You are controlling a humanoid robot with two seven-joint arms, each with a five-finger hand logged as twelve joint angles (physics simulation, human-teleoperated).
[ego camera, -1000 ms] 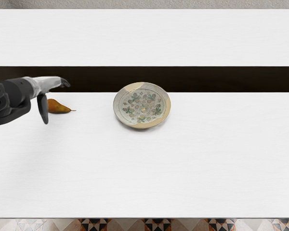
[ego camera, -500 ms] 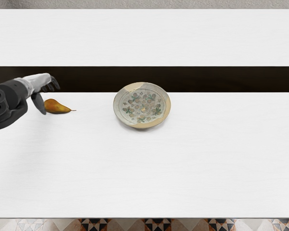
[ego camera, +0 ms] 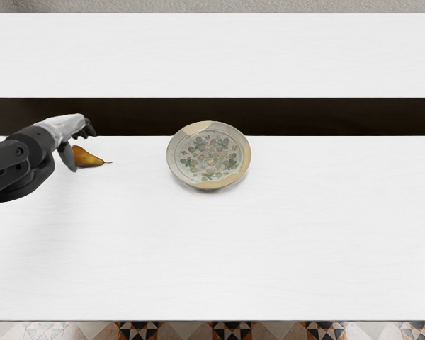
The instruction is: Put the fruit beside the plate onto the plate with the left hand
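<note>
Pear lies by the table's left edge, apart from the plate; my left hand overlaps its fat end, grip unclear to me.

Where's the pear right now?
Head view, left side: the pear lies on the table, left of the plate and apart from it, with the left hand right at its fat end.

Cut off at left edge: left arm, upper part out of frame. Broad end of pear hidden behind left hand; contact between them unclear. Pattern on plate too small to read. Cropped at bottom edge: floor tiles.
</note>
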